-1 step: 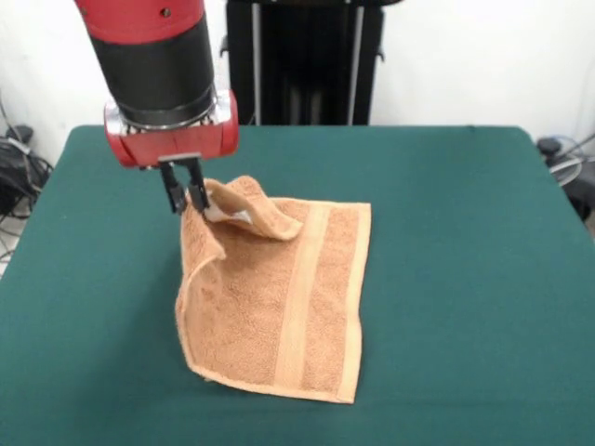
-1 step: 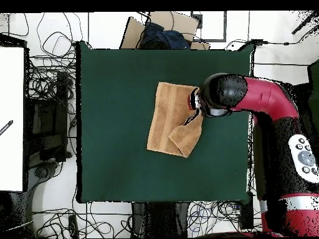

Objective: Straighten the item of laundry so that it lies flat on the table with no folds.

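The peach-orange terry-cloth hand towel (image 1: 279, 307) lies on the large rectangular table with the dark green felt-like top (image 1: 465, 279), and every place here is given from the towel. In the front view its nearest edge lies flat on the felt, and a paler woven band runs from that edge away along the right side. Farther back, the left side rises off the table: that far left corner is lifted, and the cloth hangs from it in a loose fold, with a rounded flap curling over to the right. A small white label (image 1: 231, 216) shows under the flap, just beside the lifted corner. The black two-fingered gripper (image 1: 186, 197) stands at that corner, its jaws drawn close together and pinching the towel's edge. Above it sit the red wrist block and the black and red arm (image 1: 158, 56).

The overhead view hides the jaws under the arm's rounded black head (image 2: 223, 93). It shows what the front view does not: part of the towel (image 2: 171, 118) folded over on itself into a pointed flap, the towel well inside all table (image 2: 112, 124) edges, and cables (image 2: 50, 81) on the floor beyond the table.
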Available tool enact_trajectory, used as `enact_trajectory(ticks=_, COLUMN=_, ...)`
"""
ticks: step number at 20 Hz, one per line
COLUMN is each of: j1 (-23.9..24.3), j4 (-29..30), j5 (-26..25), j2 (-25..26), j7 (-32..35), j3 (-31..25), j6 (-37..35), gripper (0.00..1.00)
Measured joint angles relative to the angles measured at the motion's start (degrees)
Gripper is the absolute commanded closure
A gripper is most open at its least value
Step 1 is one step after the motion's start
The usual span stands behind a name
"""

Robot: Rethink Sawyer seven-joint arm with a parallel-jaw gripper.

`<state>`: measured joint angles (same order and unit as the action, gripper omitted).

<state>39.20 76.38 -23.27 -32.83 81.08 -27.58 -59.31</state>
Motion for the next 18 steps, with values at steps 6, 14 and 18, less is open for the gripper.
enact_trajectory(ticks=6, j1=0.09, j4=-1.58, j5=0.0, j2=1.67, j7=-2.99, j3=-0.9, j6=0.01, gripper=0.0)
enact_trajectory(ticks=14, j1=0.1, j4=-2.82, j5=0.0, j2=2.3, j7=-4.25, j3=-1.17, j6=0.01, gripper=0.0)
enact_trajectory(ticks=18, j1=0.13, j4=-3.02, j5=0.0, j2=2.3, j7=-4.25, j3=-1.26, j6=0.01, gripper=0.0)
